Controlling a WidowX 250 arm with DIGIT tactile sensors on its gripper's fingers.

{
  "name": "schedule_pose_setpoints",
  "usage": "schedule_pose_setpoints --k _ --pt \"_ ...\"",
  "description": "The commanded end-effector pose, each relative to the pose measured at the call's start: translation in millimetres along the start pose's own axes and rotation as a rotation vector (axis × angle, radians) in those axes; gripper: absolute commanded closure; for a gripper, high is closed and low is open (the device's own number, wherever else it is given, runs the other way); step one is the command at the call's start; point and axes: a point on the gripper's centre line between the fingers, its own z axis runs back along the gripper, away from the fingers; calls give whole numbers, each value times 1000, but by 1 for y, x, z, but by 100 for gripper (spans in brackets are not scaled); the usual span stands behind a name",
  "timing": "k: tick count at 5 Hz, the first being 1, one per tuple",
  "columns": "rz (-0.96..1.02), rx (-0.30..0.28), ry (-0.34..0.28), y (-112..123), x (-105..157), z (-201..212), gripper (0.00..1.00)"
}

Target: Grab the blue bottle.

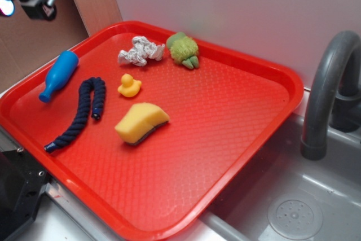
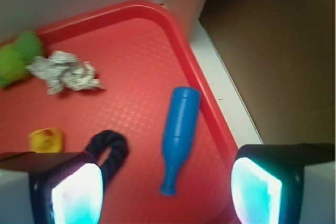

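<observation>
Beside the tray's edge lies the smooth sky-blue bottle (image 2: 179, 135), beneath the wide-spread gripper (image 2: 167, 190).

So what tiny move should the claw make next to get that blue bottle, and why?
Probably straight down: the wrist view shows the open claw above the bottle, which lies flat on the tray, its neck between the fingers. Nothing is gripped yet.

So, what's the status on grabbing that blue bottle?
Gripper open, empty, above the tray. Blue bottle lying flat by tray's edge, untouched. Dark rope beside it, not blocking.
</observation>
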Motion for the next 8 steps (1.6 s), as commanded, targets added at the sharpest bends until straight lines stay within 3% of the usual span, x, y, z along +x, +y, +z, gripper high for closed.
schedule_pose_setpoints --k 1,2,4,5,6,7,8 --pt "206 86 -67 7 -7 -29 0" --pt "311 139 -68 1 -7 -54 0" --pt "371 169 -39 -8 -5 -96 0" --pt "270 120 -18 -2 -10 -108 0" --pt "99 11 25 5 -16 -115 0" --pt "16 -31 -13 1 -25 -113 100" --pt "-13 7 -41 -7 -30 -94 100"
